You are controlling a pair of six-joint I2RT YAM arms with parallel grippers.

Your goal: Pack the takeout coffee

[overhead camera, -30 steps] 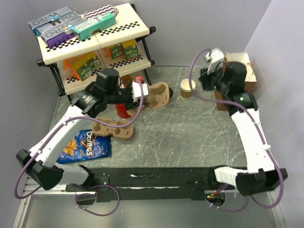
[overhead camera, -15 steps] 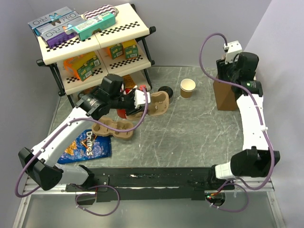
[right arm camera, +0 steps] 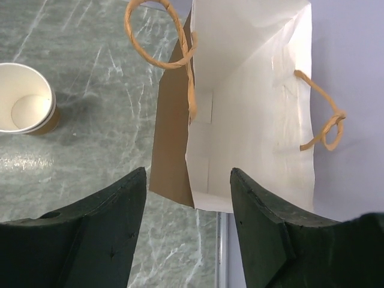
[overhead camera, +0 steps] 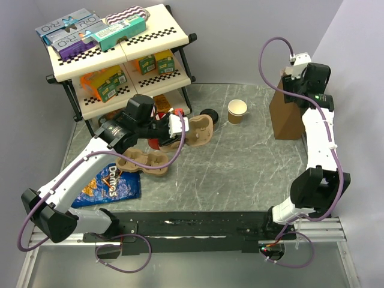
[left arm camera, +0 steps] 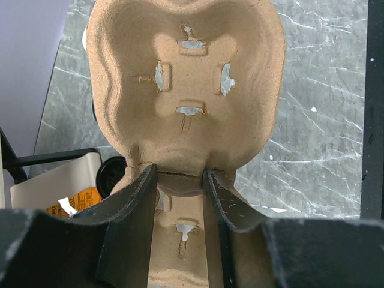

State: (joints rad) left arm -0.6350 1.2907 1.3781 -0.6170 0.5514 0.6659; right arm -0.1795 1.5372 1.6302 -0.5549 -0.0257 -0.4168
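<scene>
My left fingers [left arm camera: 139, 201] are pinched narrow on the middle rib of the carrier [left arm camera: 186, 66]. My right fingers [right arm camera: 123, 204] hang wide apart and empty over the open bag [right arm camera: 252, 90]. The coffee [overhead camera: 208, 114] sits on the worktop [right arm camera: 90, 72] just right of the carrier's far end, well apart from my right fingers. It looks upright, long axis vertical and open top up, though it is too small to be sure. I'd keep the carrier level and avoid nudging the coffee over.

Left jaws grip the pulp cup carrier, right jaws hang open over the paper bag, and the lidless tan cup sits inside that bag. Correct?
No. The lidless cup stands on the table beside the paper bag, not inside it, as the right wrist view shows. The grip on the pulp cup carrier and the open right jaws hold.
</scene>
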